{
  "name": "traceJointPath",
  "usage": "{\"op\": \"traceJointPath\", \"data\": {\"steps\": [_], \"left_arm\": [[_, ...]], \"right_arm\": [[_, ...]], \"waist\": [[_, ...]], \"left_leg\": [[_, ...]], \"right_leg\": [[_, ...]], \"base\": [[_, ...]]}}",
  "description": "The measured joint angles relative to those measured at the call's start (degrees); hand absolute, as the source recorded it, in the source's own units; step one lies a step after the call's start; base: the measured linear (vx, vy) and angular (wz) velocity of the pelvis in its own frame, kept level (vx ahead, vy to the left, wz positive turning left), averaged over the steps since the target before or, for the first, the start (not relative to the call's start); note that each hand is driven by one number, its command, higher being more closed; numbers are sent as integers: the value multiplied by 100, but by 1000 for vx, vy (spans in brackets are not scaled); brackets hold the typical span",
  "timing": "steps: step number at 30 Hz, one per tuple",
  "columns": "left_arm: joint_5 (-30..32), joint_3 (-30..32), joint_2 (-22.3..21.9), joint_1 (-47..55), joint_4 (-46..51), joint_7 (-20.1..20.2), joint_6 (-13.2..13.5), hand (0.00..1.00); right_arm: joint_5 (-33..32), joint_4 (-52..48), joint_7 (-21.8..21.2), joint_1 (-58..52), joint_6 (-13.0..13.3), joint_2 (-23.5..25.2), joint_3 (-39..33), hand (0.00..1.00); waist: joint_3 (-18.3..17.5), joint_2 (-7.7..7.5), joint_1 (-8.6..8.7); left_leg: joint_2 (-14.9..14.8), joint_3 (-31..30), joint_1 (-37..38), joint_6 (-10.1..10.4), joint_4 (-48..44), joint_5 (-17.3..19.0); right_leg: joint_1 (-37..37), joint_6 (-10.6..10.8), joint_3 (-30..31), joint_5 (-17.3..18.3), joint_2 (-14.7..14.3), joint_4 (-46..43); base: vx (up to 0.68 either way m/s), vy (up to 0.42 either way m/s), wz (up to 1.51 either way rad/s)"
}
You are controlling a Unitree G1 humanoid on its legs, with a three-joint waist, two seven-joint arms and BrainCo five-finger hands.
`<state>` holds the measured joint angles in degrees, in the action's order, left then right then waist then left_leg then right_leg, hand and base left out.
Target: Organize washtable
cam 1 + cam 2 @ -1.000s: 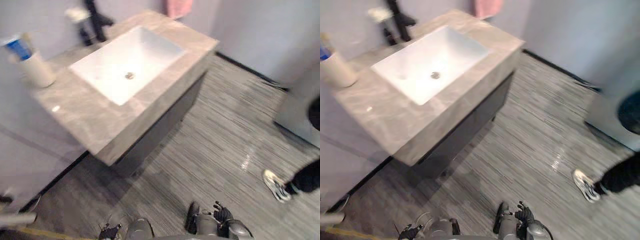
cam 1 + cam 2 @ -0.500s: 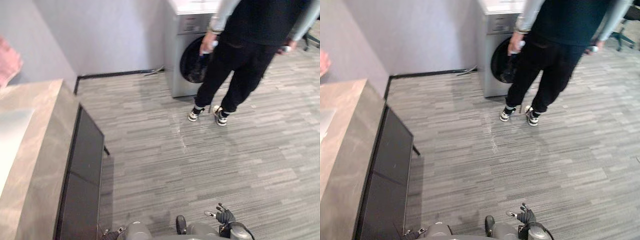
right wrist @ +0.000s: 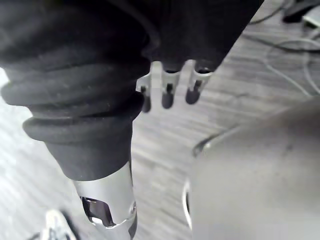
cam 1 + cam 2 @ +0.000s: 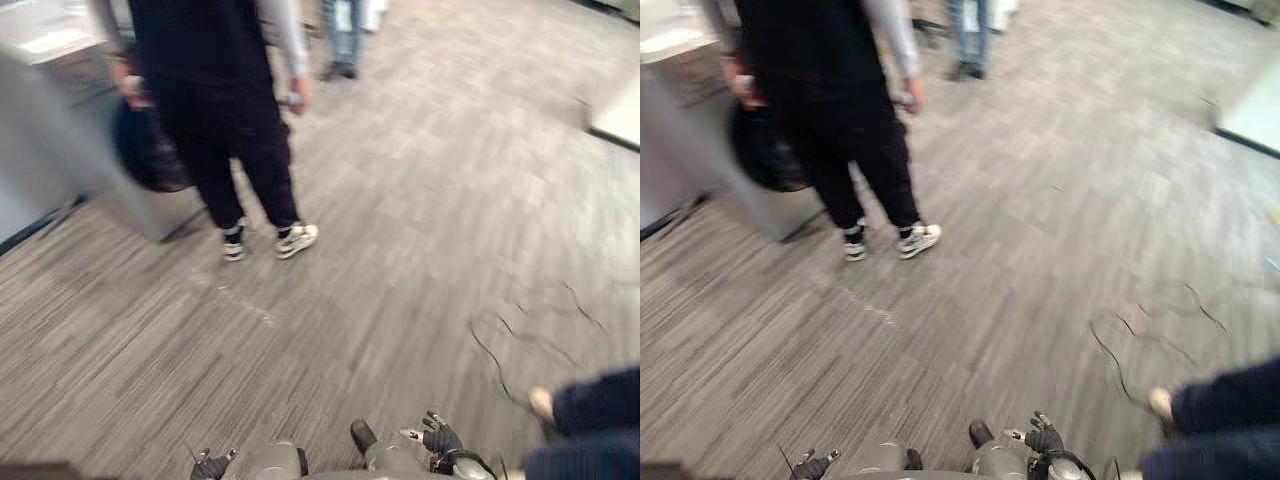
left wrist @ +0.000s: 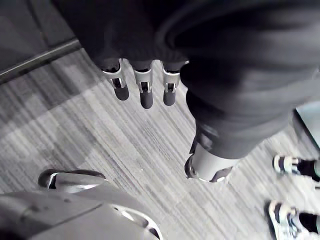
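— How many people do you count ahead of you?

— Three. One person in black trousers stands ahead, a second person in jeans is well behind, and a third person in dark blue shows in part at my lower right.

— Shoes?

— Two pale sneakers on the one in black trousers. The one in dark blue shows a pale shoe too, and the one in jeans has dark shoes.

— Appliances?

— One washing machine, with one dark round door.

— And your own hands?

— Two: my left hand and my right hand.
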<state>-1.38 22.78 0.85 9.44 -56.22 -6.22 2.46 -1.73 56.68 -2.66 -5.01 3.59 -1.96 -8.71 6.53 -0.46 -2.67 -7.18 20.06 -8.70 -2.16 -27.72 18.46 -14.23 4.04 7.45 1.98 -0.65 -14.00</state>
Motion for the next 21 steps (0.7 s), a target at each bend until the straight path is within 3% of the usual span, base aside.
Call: {"op": "traceJointPath", "data": {"steps": [2,3,4,7,8,12,15,17,18,19,21], "left_arm": [[-6,-33,32,-53,-142,8,-6,0],[-6,-141,71,-81,-233,21,-4,0],[-7,-246,118,-87,-279,48,-3,0],[-8,-361,222,-162,-407,122,-11,0],[-7,-417,277,-160,-439,122,-18,0],[-8,-403,209,-58,-513,118,-66,0],[-9,-226,202,-13,-509,119,-91,0],[-9,-185,182,-7,-494,115,-91,0],[-13,-186,173,-12,-480,115,-91,0],[-12,-188,178,-13,-480,114,-94,0],[-15,-283,179,-49,-481,91,-94,0]], "right_arm": [[20,5,-9,-30,18,-62,-32,0],[22,57,-14,-29,33,-77,-28,0],[19,93,-11,-13,42,-76,-25,0],[17,222,-13,51,48,-71,-38,0],[16,286,-18,72,40,-64,-48,0],[0,433,-119,86,39,-137,-187,0],[-6,523,-106,131,21,-135,-211,0],[-23,566,-107,128,23,-145,-204,0],[-52,596,-106,131,23,-141,-207,0],[-52,595,-106,131,26,-142,-207,0],[-65,578,-112,139,33,-197,-224,0]], "waist": [[3,14,15],[1,38,30],[-2,41,39],[-22,24,166],[-47,-36,185],[-140,53,154],[-130,55,110],[-87,0,21],[-86,6,12],[-85,5,17],[-98,49,41]], "left_leg": [[-37,755,376,-104,366,-61],[-66,1094,555,-163,569,-113],[-86,1284,626,-139,667,-158],[-177,1640,652,-59,750,-269],[-174,1707,644,-19,703,-293],[-403,1641,672,145,666,-386],[-847,1534,593,288,52,-330],[-979,661,207,284,-662,-322],[-866,-146,40,322,-802,-302],[-779,-459,33,328,-750,-301],[-534,-852,299,559,215,-248]], "right_leg": [[163,-339,-2179,225,721,-246],[312,-385,-2702,255,877,-360],[390,-386,-2851,256,901,-422],[717,-353,-2889,273,918,-342],[829,-231,-2737,350,860,-28],[977,-291,-2286,-11,413,683],[1050,-432,-1821,-125,24,989],[1027,-474,-1531,-111,-149,906],[1024,-496,-1459,-126,-189,905],[1025,-495,-1428,-127,-188,906],[955,-399,-1338,-188,-131,954]], "base": [[-142,99,-178],[-180,63,-180],[-144,9,-133],[-73,-122,-84],[-36,-192,-55],[-16,-179,-66],[-7,-202,-86],[5,-127,-88],[-13,-33,-55],[-8,17,-47],[8,117,-18]]}}
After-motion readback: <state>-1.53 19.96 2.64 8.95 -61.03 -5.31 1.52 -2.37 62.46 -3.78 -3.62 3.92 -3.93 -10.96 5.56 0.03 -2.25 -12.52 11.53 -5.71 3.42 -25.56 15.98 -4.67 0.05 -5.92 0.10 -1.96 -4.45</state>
